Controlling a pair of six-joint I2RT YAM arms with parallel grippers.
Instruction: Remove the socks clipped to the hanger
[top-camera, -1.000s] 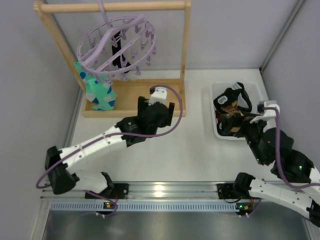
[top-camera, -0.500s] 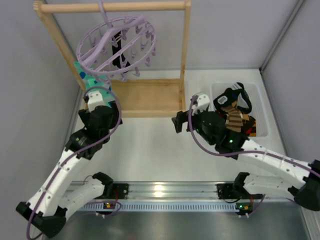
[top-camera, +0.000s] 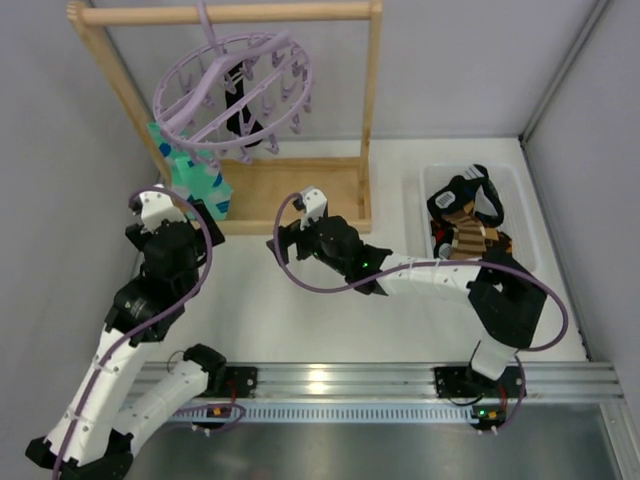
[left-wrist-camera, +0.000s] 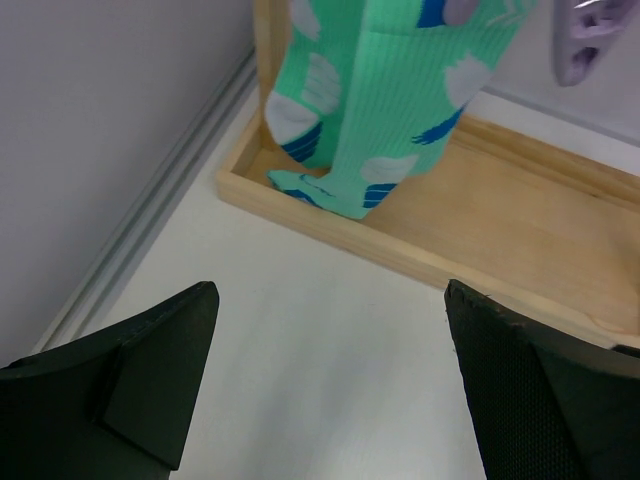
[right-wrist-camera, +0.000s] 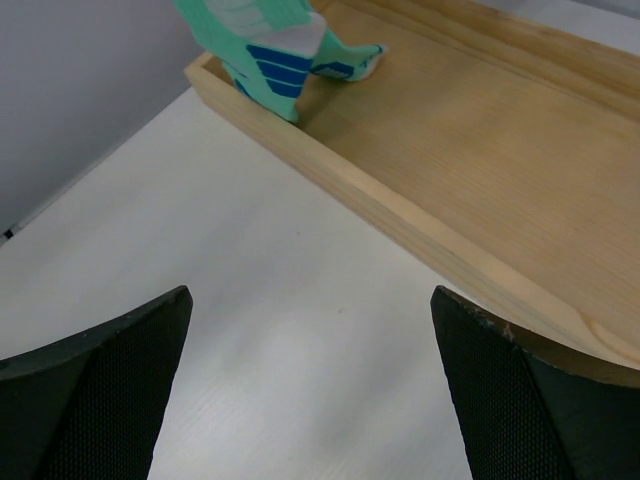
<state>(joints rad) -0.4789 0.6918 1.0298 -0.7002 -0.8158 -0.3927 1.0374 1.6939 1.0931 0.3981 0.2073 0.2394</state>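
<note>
The lilac hanger (top-camera: 235, 90) hangs from the wooden rack's top bar. A teal sock with white and blue marks (top-camera: 196, 178) is clipped at its left and reaches down into the rack's base tray; it also shows in the left wrist view (left-wrist-camera: 380, 100) and its tip in the right wrist view (right-wrist-camera: 270, 45). A black sock (top-camera: 238, 112) hangs inside the ring. My left gripper (top-camera: 172, 215) (left-wrist-camera: 330, 380) is open and empty, just before the teal sock. My right gripper (top-camera: 285, 240) (right-wrist-camera: 310, 390) is open and empty, in front of the tray's front edge.
The wooden rack's base tray (top-camera: 290, 195) (left-wrist-camera: 520, 220) (right-wrist-camera: 480, 130) lies behind both grippers, with posts at left and right. A white bin (top-camera: 515, 185) at the right holds black and brown striped socks (top-camera: 465, 225). A lilac clip (left-wrist-camera: 585, 40) dangles at the upper right of the left wrist view.
My left arm has swung from the middle to the left, up to the teal sock. My right arm has moved from the bin across to the middle, in front of the tray.
</note>
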